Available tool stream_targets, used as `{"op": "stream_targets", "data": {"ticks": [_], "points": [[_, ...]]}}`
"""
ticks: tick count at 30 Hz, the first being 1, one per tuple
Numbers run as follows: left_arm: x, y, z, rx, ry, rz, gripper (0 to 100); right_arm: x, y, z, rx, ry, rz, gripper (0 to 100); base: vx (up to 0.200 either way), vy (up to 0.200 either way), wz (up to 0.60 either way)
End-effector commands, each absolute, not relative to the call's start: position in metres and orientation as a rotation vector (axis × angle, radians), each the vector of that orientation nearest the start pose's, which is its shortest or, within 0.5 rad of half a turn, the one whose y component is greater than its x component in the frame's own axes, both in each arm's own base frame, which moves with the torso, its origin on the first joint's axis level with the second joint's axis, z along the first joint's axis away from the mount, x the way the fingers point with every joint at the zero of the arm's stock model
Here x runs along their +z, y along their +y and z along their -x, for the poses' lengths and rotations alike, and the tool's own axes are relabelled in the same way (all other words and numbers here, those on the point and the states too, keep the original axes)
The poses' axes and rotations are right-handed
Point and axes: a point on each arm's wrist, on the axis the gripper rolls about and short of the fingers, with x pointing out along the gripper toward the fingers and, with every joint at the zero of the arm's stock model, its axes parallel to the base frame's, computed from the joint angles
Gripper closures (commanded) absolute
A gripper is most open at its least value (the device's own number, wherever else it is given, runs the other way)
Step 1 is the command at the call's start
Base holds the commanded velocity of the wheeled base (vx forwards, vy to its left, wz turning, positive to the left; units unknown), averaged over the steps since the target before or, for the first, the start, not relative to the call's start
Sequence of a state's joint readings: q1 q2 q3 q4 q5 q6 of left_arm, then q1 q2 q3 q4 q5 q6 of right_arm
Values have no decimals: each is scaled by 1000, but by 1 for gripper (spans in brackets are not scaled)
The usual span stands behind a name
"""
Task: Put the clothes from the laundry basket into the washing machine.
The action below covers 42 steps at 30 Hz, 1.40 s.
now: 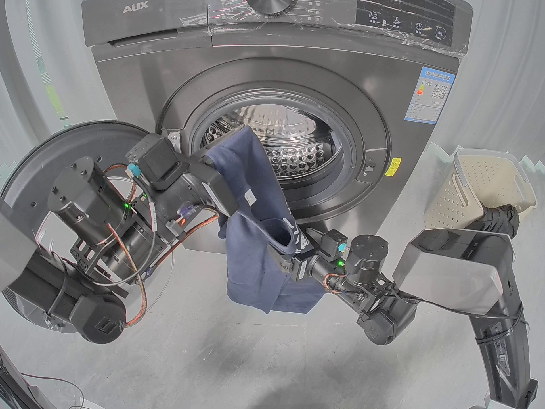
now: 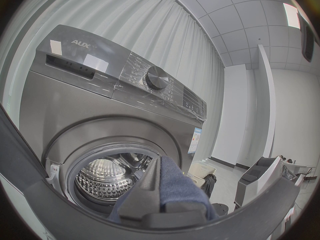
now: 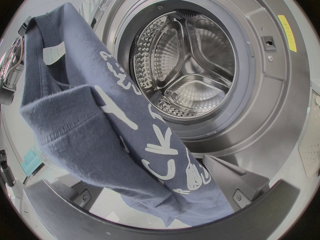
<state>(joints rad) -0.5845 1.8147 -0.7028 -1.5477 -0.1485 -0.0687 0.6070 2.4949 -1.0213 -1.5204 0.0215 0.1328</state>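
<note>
A navy blue garment (image 1: pixel 255 222) with white lettering hangs in front of the washing machine's round opening (image 1: pixel 284 137). My left gripper (image 1: pixel 224 157) is shut on its upper edge, right at the opening's left rim; in the left wrist view (image 2: pixel 160 197) the cloth (image 2: pixel 180 184) lies against one finger. My right gripper (image 1: pixel 284 248) sits lower, below the opening, open around a fold of the same garment (image 3: pixel 110 134), which drapes over it (image 3: pixel 173 187). The steel drum (image 3: pixel 190 70) behind looks bare. The cream laundry basket (image 1: pixel 488 180) stands at the right.
The machine's round door (image 1: pixel 40 166) stands swung open at the left, behind my left arm. A dark garment (image 1: pixel 502 220) hangs over the basket's near edge. Grey floor (image 1: pixel 187 347) stretches out below the hanging cloth. White curtains flank the machine.
</note>
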Motion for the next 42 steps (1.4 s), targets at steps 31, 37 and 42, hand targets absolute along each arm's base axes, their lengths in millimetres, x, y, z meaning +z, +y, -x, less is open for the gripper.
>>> {"op": "stream_targets", "data": {"ticks": [31, 37, 42], "points": [[204, -152, -276, -651, -389, 146, 100, 16, 235, -367, 647, -18, -149, 100, 0, 0, 0], [180, -150, -281, -655, -301, 123, 100, 48, 222, -367, 626, -81, -159, 100, 0, 0, 0], [157, -144, -289, -660, -224, 99, 100, 78, 224, -361, 641, -149, -178, 100, 0, 0, 0]]}}
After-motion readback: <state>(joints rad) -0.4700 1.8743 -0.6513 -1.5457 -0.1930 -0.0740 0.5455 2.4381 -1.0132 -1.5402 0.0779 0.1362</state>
